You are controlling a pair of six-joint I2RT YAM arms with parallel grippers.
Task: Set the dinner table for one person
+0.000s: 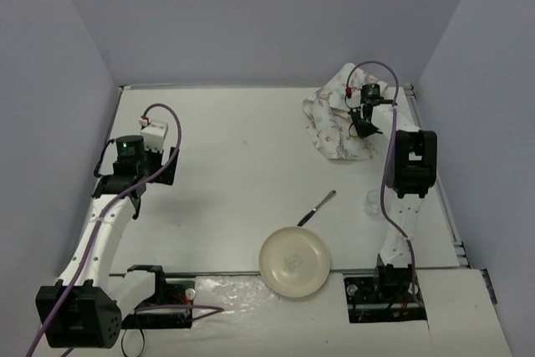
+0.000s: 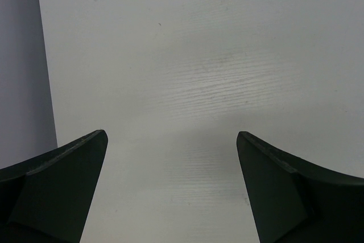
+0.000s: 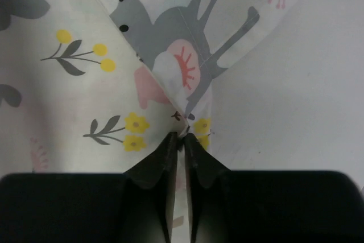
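Note:
The white dinner table (image 1: 242,165) fills the top view. An animal-print cloth placemat (image 1: 334,123) lies crumpled at its far right. My right gripper (image 1: 365,123) is shut on a pinched fold of that placemat (image 3: 170,72); the cloth runs between the fingers (image 3: 165,163). A cream plate (image 1: 294,262) sits near the front edge, with a dark-handled utensil (image 1: 318,206) just behind it. A small clear glass (image 1: 372,201) stands by the right arm. My left gripper (image 1: 155,135) is open and empty above the bare table (image 2: 187,72) at the left.
Grey walls close in the table on three sides. The arm bases (image 1: 159,290) and cables sit along the near edge. A metal rail (image 1: 451,223) runs along the table's right edge.

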